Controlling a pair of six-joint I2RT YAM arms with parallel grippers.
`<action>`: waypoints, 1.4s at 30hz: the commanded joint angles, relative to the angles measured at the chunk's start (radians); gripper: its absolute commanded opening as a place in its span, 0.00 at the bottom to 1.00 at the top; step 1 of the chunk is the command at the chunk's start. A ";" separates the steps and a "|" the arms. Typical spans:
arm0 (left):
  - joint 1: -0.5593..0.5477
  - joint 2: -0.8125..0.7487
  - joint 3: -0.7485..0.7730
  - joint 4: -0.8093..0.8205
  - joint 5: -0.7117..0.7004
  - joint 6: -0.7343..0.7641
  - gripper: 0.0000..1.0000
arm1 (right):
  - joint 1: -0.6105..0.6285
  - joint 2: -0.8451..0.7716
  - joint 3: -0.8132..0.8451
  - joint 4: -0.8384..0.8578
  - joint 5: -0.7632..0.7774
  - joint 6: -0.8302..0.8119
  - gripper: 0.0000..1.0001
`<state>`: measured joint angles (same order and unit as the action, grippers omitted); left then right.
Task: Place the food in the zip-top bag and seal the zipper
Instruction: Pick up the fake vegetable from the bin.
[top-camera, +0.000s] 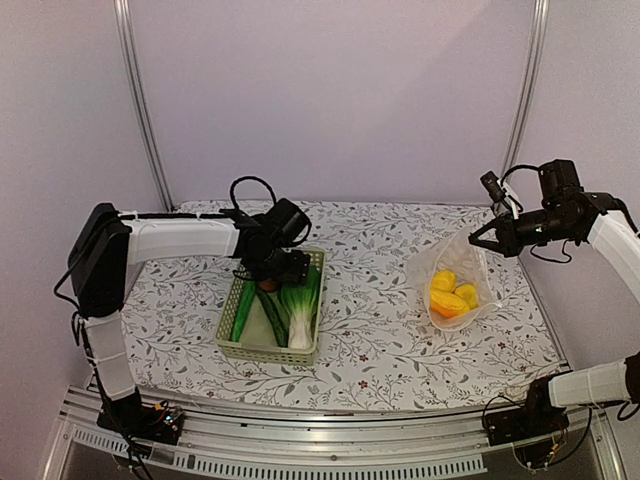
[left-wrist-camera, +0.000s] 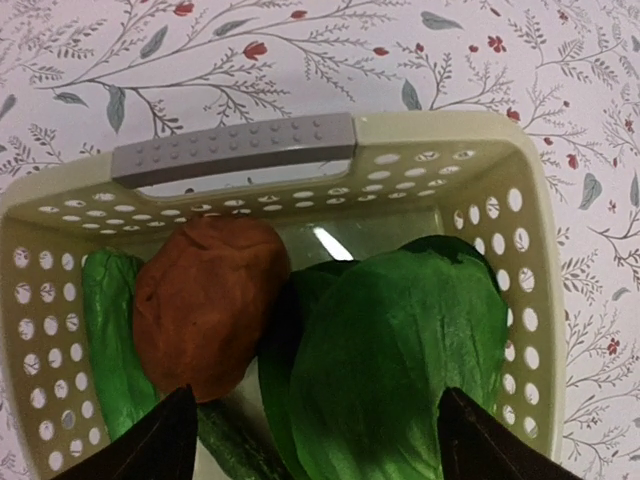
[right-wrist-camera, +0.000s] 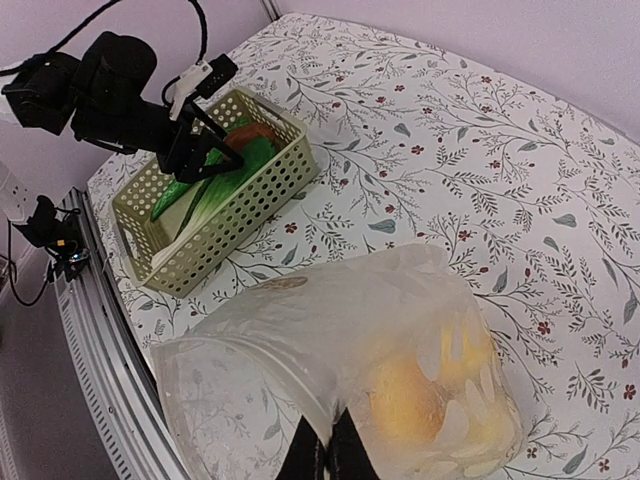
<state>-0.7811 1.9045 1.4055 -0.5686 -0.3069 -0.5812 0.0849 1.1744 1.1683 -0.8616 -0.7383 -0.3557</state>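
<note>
Hovering over the basket, the left gripper has its fingers spread wide with nothing in them, right above a brown veg and a leafy green. The right gripper is pinched tight on the top edge of the bag, mouth held up, bottom resting on the table. Inside it sits yellow and orange food, well apart from the basket

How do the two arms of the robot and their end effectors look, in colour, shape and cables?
The left arm and right arm have white tube-like links joined by bulky black joints. Thin black cables loop near each wrist. The left end effector and right end effector are black, each with two dark tapered fingers.
</note>
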 joint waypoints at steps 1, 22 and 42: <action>0.018 0.085 0.073 -0.060 0.093 0.027 0.82 | -0.001 -0.016 -0.013 0.017 -0.021 -0.006 0.00; 0.037 0.024 0.104 -0.075 0.204 0.066 0.12 | -0.001 0.010 -0.011 0.014 -0.021 -0.006 0.00; -0.352 -0.419 0.007 0.402 -0.046 0.438 0.00 | 0.040 0.103 0.129 -0.144 -0.046 -0.022 0.00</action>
<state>-1.0233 1.5623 1.4616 -0.4168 -0.2989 -0.3161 0.1062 1.2705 1.2488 -0.9432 -0.7624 -0.3641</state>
